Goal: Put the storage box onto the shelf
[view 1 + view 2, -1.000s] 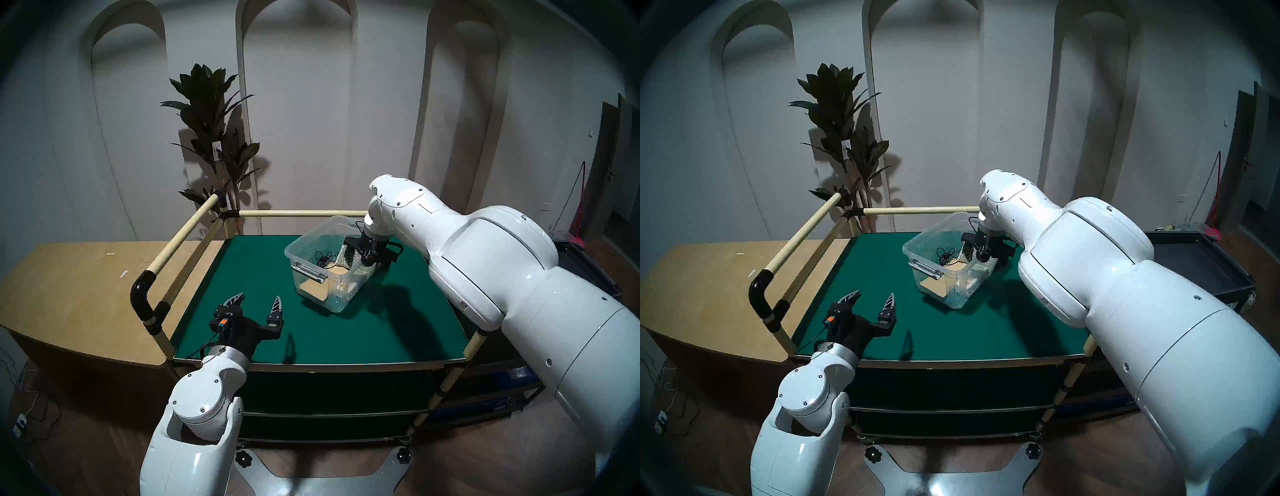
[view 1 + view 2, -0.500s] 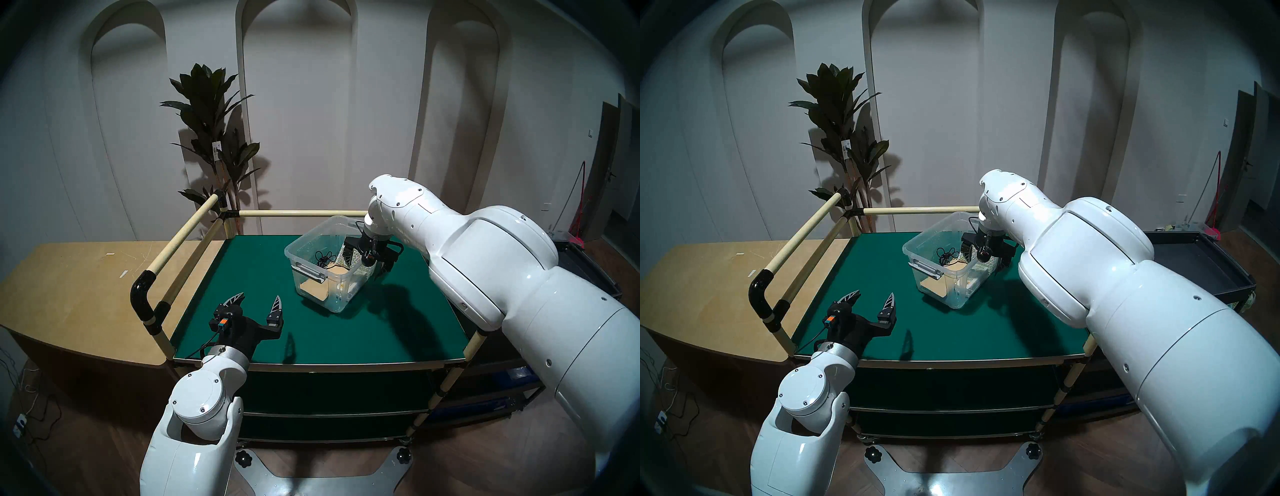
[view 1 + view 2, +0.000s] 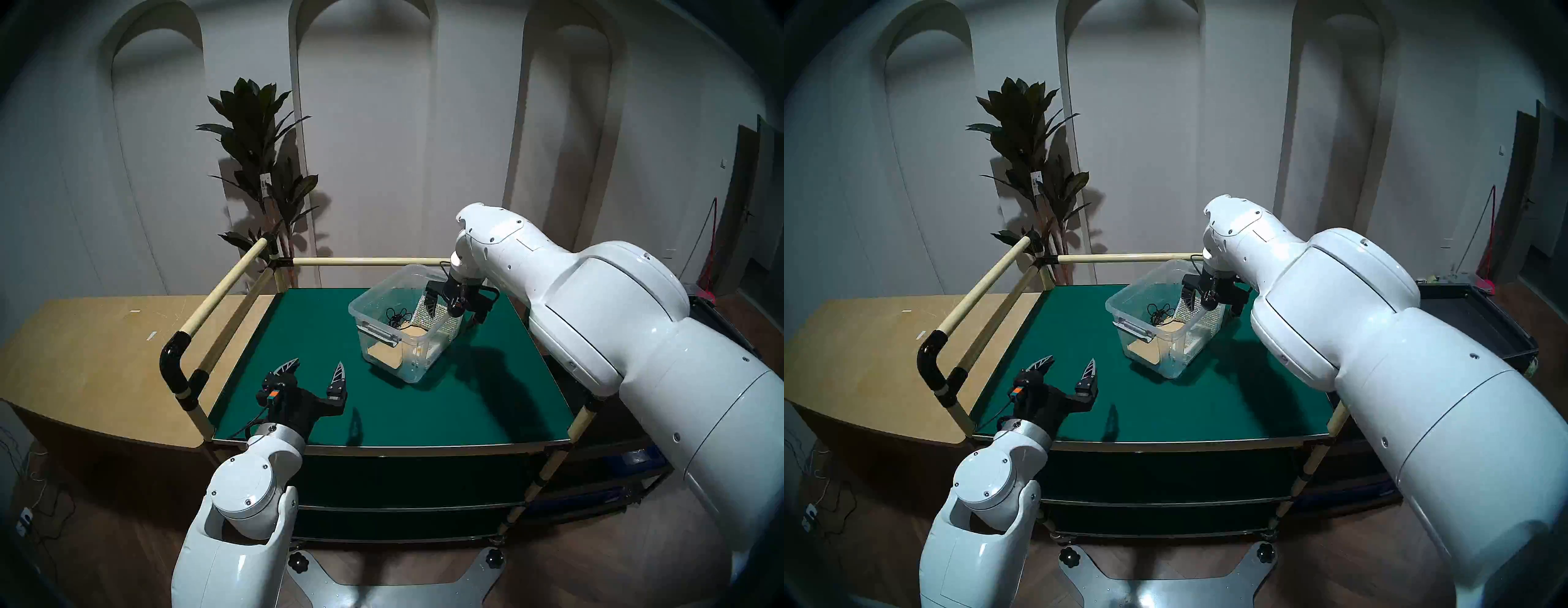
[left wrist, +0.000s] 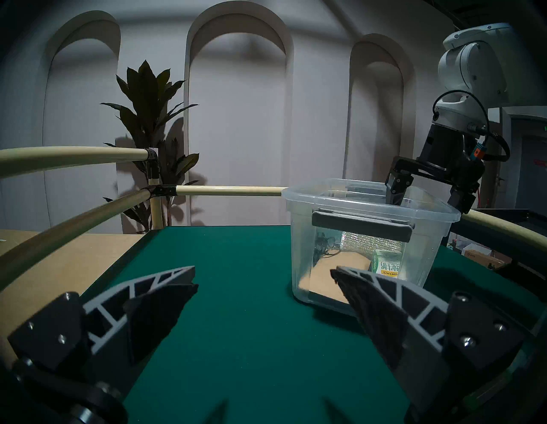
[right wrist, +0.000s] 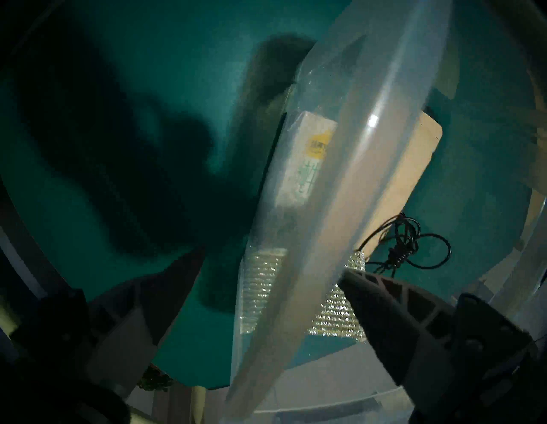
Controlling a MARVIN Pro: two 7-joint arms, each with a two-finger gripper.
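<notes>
The storage box [image 3: 401, 327] stands flat on the green top deck of the shelf [image 3: 322, 339], toward the far right part of it, near the cream back rail [image 3: 369, 261] and turned at an angle to the deck's edges. It is clear plastic with no lid; a grey clip handle [image 4: 362, 224] sits on the end wall facing the robot. Through its walls show a glittery pad [image 4: 371, 243], a tangled black cable [image 5: 405, 247], a flat tan board [image 3: 388, 354] on the bottom and a small pale carton [image 4: 384, 264] with printed writing.

The right gripper [image 3: 455, 309] hangs over the box's far right rim, pointing steeply down. Its fingers stand wide apart, one inside the box and one outside, with the rim between them and clear of both in the right wrist view; they hold nothing.

The left gripper [image 3: 314, 370] hovers low over the near left part of the deck, well apart from the box, pointing level toward it. Its fingers [image 4: 165, 293] are spread wide and empty.

A tan wooden worktop [image 3: 93, 352] adjoins the shelf on the left, and a tall dark-leaved plant [image 3: 259, 161] stands behind the back left corner post. Lower dark tiers show beneath the deck.
</notes>
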